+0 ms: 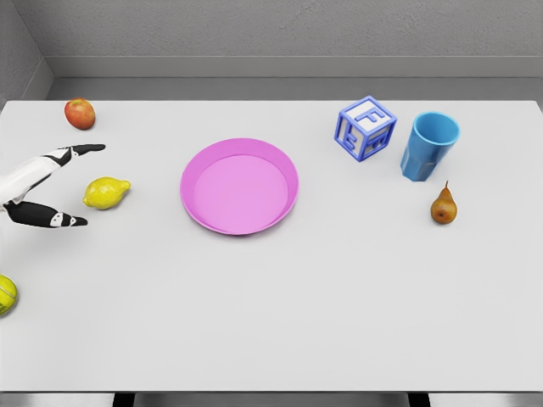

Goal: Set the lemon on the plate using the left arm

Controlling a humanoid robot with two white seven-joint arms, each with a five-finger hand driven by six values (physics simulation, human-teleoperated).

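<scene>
A yellow lemon (106, 192) lies on the white table, left of a pink plate (197, 161). My left hand (82, 185) comes in from the left edge with its fingers spread wide. One finger reaches above the lemon and the thumb lies below it. The hand is just left of the lemon and holds nothing. The lemon and plate are apart by a short gap. My right arm does not show.
A red apple (80, 113) sits at the far left back. A yellow-green tennis ball pokes in at the left edge. A blue letter block (366, 127), a blue cup (430, 145) and a brown pear (443, 205) stand at the right.
</scene>
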